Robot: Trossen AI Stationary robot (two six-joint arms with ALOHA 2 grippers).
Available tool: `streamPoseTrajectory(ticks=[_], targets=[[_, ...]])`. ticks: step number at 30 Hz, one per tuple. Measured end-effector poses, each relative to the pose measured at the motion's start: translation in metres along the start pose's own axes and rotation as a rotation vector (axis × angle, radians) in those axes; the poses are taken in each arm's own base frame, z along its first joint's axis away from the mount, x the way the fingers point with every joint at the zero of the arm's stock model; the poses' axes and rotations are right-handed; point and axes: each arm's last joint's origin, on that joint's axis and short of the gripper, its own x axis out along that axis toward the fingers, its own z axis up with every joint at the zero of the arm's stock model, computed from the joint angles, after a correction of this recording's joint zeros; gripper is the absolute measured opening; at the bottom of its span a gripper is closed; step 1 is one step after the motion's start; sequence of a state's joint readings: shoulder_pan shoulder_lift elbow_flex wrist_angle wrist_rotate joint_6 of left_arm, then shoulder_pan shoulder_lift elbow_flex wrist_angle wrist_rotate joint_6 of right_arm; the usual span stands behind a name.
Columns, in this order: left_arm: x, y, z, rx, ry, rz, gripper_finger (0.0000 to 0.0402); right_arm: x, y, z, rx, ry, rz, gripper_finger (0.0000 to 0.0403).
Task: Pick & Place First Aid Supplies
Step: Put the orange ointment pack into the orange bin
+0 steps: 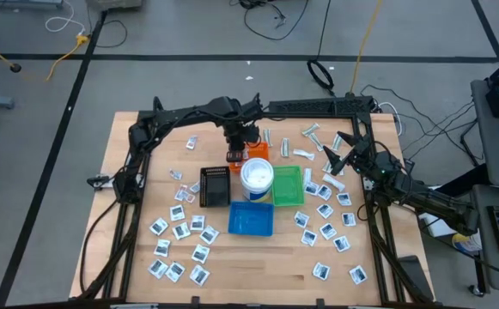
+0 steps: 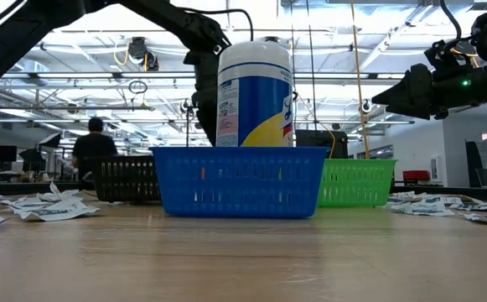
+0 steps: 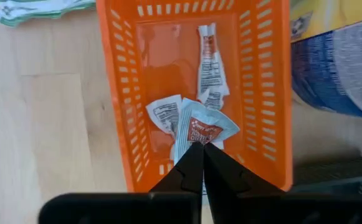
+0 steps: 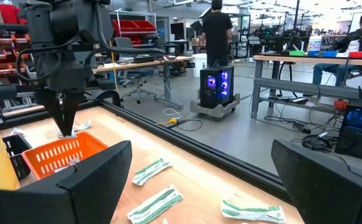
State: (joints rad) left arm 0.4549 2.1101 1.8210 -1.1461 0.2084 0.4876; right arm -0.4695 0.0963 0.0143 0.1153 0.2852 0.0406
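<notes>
My left gripper point(image 1: 236, 144) point(image 3: 202, 152) points down over the orange tray point(image 1: 251, 154) point(image 3: 121, 124) and is shut on a red-marked white packet point(image 3: 202, 127). A few more wrappers point(image 3: 210, 65) lie flat on the tray's floor. Many white square packets with blue print lie flat on the table at the near left point(image 1: 180, 230) and right point(image 1: 326, 213). Pale wrapped strips point(image 1: 311, 132) point(image 4: 151, 169) lie near the far edge. My right gripper point(image 1: 339, 156) point(image 4: 200, 149) hovers open above the right far part of the table, touching nothing. My left gripper pinches the red-marked packet by its edge point(image 3: 200, 139) between the two fingertips, coming from above and pointing down. The packet spreads out below the fingertips over the orange tray's near end. Whether it touches the wrappers under it I cannot tell.
A white round tub with a blue band point(image 1: 257, 176) point(image 2: 254, 92) stands right beside the orange tray. Black tray point(image 1: 215, 184), green tray point(image 1: 288, 185) and blue tray point(image 1: 251, 218) cluster at mid-table. People and desks show in the room beyond the far edge.
</notes>
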Motion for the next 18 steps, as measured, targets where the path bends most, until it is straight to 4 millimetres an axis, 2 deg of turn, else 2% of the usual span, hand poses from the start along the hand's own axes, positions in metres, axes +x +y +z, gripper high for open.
streamPoseTrajectory(ticks=[4,13,18], targets=[[0.0,0.0007,0.0018,-0.013,-0.02,0.003,0.0058,0.0,0.0,-0.0001,0.0,0.0,-0.001,0.038],[-0.0004,0.0032,0.003,-0.04,-0.041,0.014,0.0201,0.0,0.0,-0.0001,0.0,0.0,0.0,0.038],[-0.001,0.0057,0.0015,-0.057,-0.033,0.028,0.0242,0.0,0.0,-0.0001,0.0,0.0,0.0,0.038]])
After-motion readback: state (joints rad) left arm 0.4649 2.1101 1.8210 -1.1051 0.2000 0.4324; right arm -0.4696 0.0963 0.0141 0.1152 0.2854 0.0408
